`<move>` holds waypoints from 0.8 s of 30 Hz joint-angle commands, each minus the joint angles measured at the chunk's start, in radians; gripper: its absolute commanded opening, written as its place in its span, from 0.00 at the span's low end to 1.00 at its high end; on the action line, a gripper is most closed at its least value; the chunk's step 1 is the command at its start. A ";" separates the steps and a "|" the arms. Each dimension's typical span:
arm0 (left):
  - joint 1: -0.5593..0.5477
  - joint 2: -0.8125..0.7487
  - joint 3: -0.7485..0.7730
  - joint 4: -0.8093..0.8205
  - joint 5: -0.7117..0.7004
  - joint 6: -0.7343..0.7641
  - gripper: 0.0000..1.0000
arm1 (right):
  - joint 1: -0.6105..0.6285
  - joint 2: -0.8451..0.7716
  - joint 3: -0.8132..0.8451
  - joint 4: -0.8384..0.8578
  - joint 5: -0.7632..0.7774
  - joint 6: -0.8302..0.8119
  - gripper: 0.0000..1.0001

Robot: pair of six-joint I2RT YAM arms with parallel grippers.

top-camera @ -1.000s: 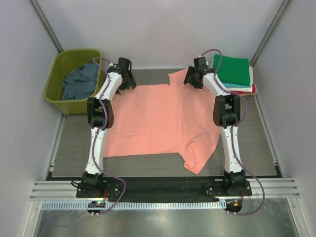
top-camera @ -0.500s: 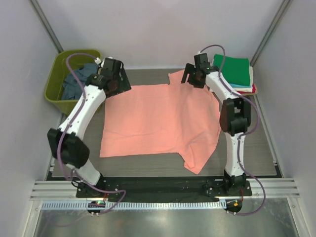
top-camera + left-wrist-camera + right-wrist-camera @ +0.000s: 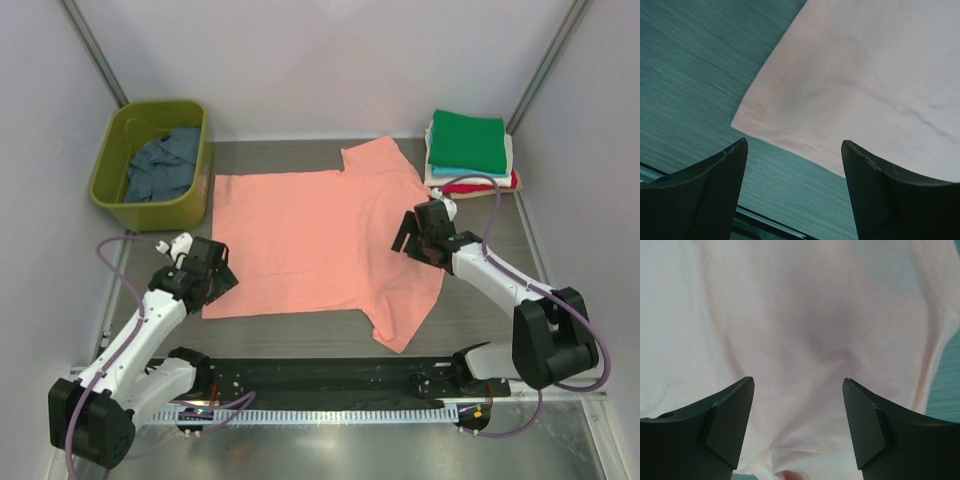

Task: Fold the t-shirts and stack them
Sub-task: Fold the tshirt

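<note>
Salmon-pink soft cloth t-shirt (image 3: 310, 240) lies spread flat in the middle of the grey wood-pattern table (image 3: 530, 290), with its hem toward 9 o'clock and its two sleeves pointing to 12 and 5 o'clock. A second ago both arms were stretched to the far edge of the cloth. Now they have drawn back, so the left gripper (image 3: 216, 274) hovers at the hem corner at 7 o'clock and the right gripper (image 3: 410, 232) hovers over the cloth at 3 o'clock. Both have their jaws apart and hold nothing. I judge that the spreading is finished and the first fold is not yet begun. At 10 o'clock stands an olive-green plastic tub (image 3: 110, 195) with a slate-blue t-shirt (image 3: 165, 165) crumpled inside, just beside the far hem corner. At 1 o'clock is a stack of folded t-shirts (image 3: 468, 140), green on top. Nothing lies on the pink cloth, but the sleeve at 5 o'clock sticks out unevenly and may spoil a clean fold.
</note>
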 commanded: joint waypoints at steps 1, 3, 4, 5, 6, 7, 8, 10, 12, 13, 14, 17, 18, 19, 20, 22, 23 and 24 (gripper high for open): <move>0.009 -0.024 -0.086 0.075 -0.049 -0.120 0.77 | 0.047 -0.107 -0.034 0.066 -0.005 0.050 0.77; 0.037 -0.008 -0.125 0.093 -0.049 -0.131 0.76 | 0.067 -0.128 -0.037 0.017 -0.001 0.045 0.78; 0.052 0.005 -0.134 0.098 -0.044 -0.134 0.75 | 0.068 -0.147 -0.039 0.003 -0.010 0.049 0.78; 0.079 0.006 -0.151 0.130 -0.035 -0.139 0.73 | 0.071 -0.161 -0.043 -0.011 -0.015 0.052 0.78; 0.093 0.001 -0.189 0.156 -0.020 -0.148 0.73 | 0.071 -0.177 -0.050 -0.029 -0.022 0.056 0.78; 0.106 -0.005 -0.208 0.186 0.009 -0.156 0.72 | 0.071 -0.192 -0.057 -0.036 -0.027 0.059 0.77; 0.120 -0.011 -0.226 0.231 0.013 -0.165 0.71 | 0.071 -0.235 -0.075 -0.043 -0.025 0.063 0.77; 0.124 -0.004 -0.254 0.265 0.004 -0.177 0.70 | 0.071 -0.284 -0.102 -0.065 -0.013 0.068 0.77; 0.129 0.028 -0.263 0.282 -0.001 -0.176 0.70 | 0.070 -0.336 -0.105 -0.115 0.018 0.068 0.78; 0.133 0.048 -0.268 0.300 0.010 -0.176 0.68 | 0.071 -0.351 -0.105 -0.134 0.027 0.068 0.78; 0.133 0.077 -0.274 0.317 0.019 -0.173 0.67 | 0.071 -0.365 -0.105 -0.152 0.042 0.066 0.78; 0.135 0.122 -0.271 0.348 0.025 -0.171 0.62 | 0.071 -0.410 -0.105 -0.220 0.074 0.079 0.78; 0.135 0.140 -0.263 0.354 0.028 -0.170 0.59 | 0.071 -0.416 -0.102 -0.268 0.106 0.100 0.78; 0.137 0.148 -0.261 0.369 0.030 -0.168 0.56 | 0.071 -0.416 -0.097 -0.298 0.117 0.109 0.78; 0.138 0.153 -0.255 0.378 0.036 -0.165 0.45 | 0.071 -0.415 -0.093 -0.345 0.125 0.123 0.78; 0.140 0.165 -0.248 0.401 0.042 -0.157 0.26 | 0.083 -0.402 -0.099 -0.384 0.102 0.161 0.78; 0.140 0.168 -0.236 0.406 0.045 -0.145 0.12 | 0.096 -0.396 -0.103 -0.401 0.094 0.175 0.78; 0.140 0.171 -0.228 0.406 0.039 -0.139 0.03 | 0.119 -0.389 -0.106 -0.437 0.093 0.192 0.78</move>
